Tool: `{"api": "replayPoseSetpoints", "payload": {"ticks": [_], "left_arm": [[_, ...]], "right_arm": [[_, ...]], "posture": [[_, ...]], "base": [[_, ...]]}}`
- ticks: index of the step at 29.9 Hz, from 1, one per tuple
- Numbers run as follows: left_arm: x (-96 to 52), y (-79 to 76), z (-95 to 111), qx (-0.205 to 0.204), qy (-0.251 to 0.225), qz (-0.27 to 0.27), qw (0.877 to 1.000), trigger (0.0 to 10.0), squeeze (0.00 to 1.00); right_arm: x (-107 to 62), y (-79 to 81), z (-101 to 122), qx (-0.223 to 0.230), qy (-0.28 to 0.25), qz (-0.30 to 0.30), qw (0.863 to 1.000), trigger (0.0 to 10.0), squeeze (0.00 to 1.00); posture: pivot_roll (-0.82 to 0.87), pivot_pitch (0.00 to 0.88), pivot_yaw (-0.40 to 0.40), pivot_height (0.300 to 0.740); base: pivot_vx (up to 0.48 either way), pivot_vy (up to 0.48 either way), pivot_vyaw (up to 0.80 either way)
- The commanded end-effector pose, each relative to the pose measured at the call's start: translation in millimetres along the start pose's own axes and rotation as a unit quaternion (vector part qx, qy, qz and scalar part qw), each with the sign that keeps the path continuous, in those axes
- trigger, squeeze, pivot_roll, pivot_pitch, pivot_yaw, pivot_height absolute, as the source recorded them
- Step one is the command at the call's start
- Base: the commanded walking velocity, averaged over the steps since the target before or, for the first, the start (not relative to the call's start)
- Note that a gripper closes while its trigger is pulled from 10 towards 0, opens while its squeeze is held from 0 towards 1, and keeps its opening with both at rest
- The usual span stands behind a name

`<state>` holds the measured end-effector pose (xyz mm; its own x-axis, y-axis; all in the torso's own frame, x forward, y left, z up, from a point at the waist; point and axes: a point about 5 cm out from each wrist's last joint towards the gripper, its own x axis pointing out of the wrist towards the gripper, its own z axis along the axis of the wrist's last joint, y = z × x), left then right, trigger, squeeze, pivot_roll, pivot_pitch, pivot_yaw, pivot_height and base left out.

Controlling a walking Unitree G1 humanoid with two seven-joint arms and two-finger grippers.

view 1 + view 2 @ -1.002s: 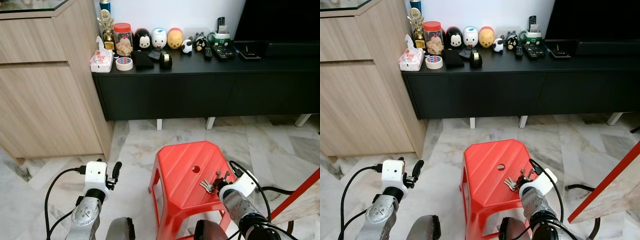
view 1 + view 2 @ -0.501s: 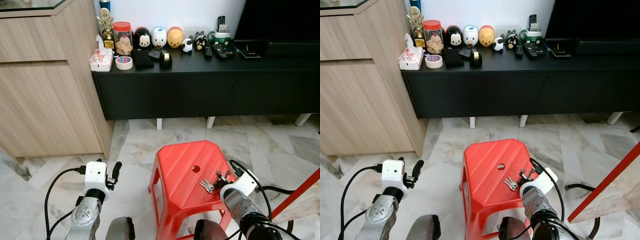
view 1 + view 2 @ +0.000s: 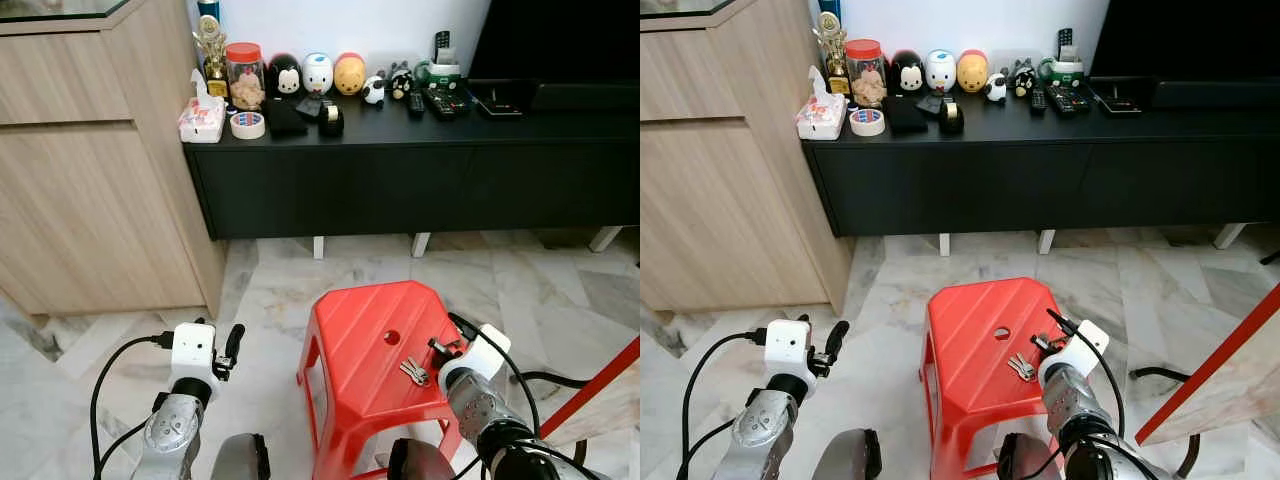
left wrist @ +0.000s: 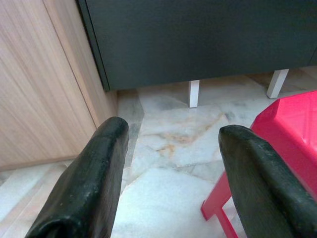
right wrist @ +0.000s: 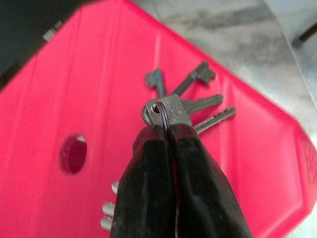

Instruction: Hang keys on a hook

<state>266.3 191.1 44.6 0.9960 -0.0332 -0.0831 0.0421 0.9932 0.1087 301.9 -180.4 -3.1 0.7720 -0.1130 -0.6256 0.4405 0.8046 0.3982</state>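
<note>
A red plastic stool stands on the marble floor in front of me. In the right wrist view my right gripper is shut on the ring of a bunch of keys, which fan out just over the stool top. From the head camera, that gripper sits low over the stool's right side, with keys showing beside it on the seat. I cannot tell whether these are the same bunch. My left gripper hangs open to the left of the stool, over the floor.
A long black TV cabinet stands behind the stool, carrying figurines, a jar, a tape roll and remotes. A tall wooden cabinet is on the left. A red-edged wooden board leans at the right, with a black cable on the floor.
My right gripper has turned and risen slightly over the stool's right side. The keys seen on the seat stay where they were. The left arm has not moved.
</note>
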Motion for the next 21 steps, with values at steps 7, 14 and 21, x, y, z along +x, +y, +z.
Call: {"api": "replayPoseSetpoints", "payload": {"ticks": [7, 14, 21], "left_arm": [[-1.9, -0.6, -8, 0.007, 0.016, 0.001, 1.0, 10.0, 0.0], [-0.7, 0.7, -10, 0.003, 0.02, 0.008, 1.0, 10.0, 0.0], [-4.4, 8.5, -27, -0.009, 0.057, 0.031, 0.998, 10.0, 0.0]], "right_arm": [[-4.4, 0.7, 27, -0.13, -0.121, 0.034, 0.984, 0.0, 0.0], [-13.4, 2.8, 24, -0.188, -0.175, 0.083, 0.963, 9.6, 0.0], [-19.3, 2.4, 17, -0.21, -0.191, 0.101, 0.954, 10.0, 0.0]], "posture": [[0.1, 0.002, -0.067, 0.598], [0.1, 0.0, -0.071, 0.598], [0.08, 0.0, -0.06, 0.598]], "base": [[0.0, 0.0, 0.0], [0.0, 0.0, 0.0], [0.0, 0.0, 0.0]]}}
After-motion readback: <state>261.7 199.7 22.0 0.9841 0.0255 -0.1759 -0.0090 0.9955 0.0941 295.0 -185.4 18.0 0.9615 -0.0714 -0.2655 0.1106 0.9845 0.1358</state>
